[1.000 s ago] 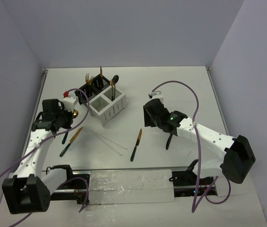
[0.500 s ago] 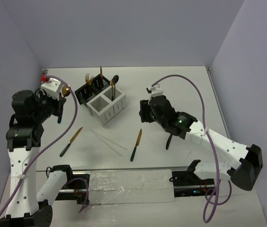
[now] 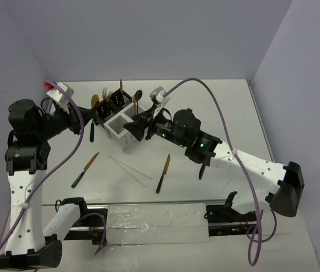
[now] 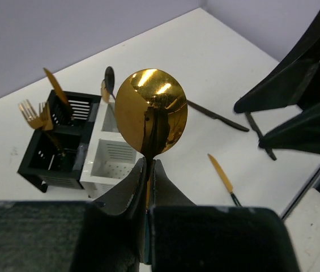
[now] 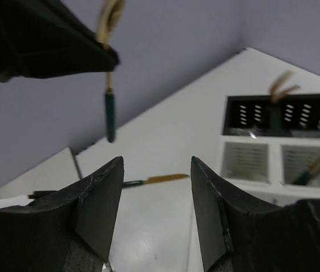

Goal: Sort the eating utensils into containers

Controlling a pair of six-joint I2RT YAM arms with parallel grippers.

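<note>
Across the wide white table (image 3: 216, 102), both arms have swung inward in the last half second. The right arm has stretched out to the left, and its tool (image 3: 135, 128) now hangs over the white box (image 3: 127, 139) with its jaws spread wide and nothing between them. The left arm has come in from the far left edge, and its tool (image 4: 147, 170) is clamped on the stem of the gold spoon (image 4: 151, 116). We see the bowl up and the green handle dangling in the air just left of the black box (image 4: 52, 177). The two boxes haven't budged and sit side by side, touching. Down on the table, the gold-bladed knife (image 3: 85, 170), the second knife (image 3: 163, 173) and the white chopsticks (image 3: 130, 168) lie exactly where they were.
</note>
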